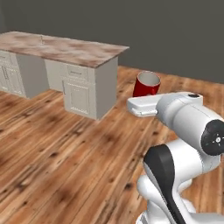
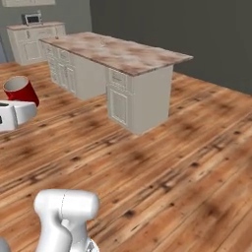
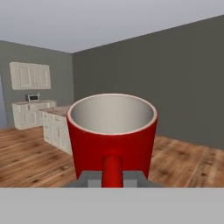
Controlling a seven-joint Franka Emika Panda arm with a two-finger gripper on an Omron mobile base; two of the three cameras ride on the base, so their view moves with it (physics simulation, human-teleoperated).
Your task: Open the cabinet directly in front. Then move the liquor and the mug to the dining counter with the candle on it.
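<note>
My gripper [image 3: 112,180] is shut on the handle of the red mug [image 3: 112,131], whose open mouth faces the hand camera. The mug [image 1: 146,84] hangs in the air off the end of my white hand [image 1: 142,105], above the wooden floor; it also shows at the left in the right base view [image 2: 20,91]. The dining counter [image 1: 61,48], a marbled reddish-brown top over cream fronts, stands ahead and apart from the mug [image 2: 123,51]. A tiny thin upright stick, seemingly the candle [image 1: 41,39], stands on its far part. The liquor is out of view.
Wooden floor [image 2: 162,162] lies open between me and the counter. Far back a cream base unit carries a microwave [image 2: 32,18], with cream wall cabinets [image 3: 30,75] above it, doors shut. Dark grey walls close the room behind.
</note>
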